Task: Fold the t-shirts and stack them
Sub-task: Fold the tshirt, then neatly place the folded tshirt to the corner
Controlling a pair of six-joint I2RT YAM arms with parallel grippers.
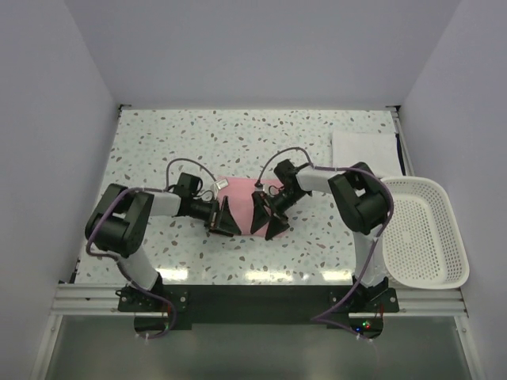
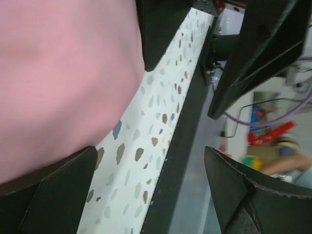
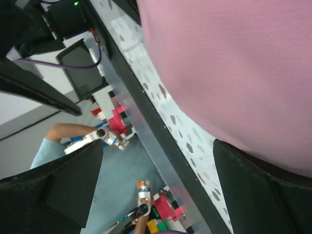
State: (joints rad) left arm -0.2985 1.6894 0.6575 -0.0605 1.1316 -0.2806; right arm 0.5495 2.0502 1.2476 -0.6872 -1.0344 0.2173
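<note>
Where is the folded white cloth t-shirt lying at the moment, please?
In the top view, the folded white cloth t-shirt lies at the far right of the speckled table, just beyond the white perforated plastic basket.

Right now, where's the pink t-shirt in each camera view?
Top external: the pink t-shirt lies near the middle of the picture.
Left wrist: it fills the upper left.
Right wrist: it fills the upper right.
Shared landmark: the speckled tabletop under it.
</note>
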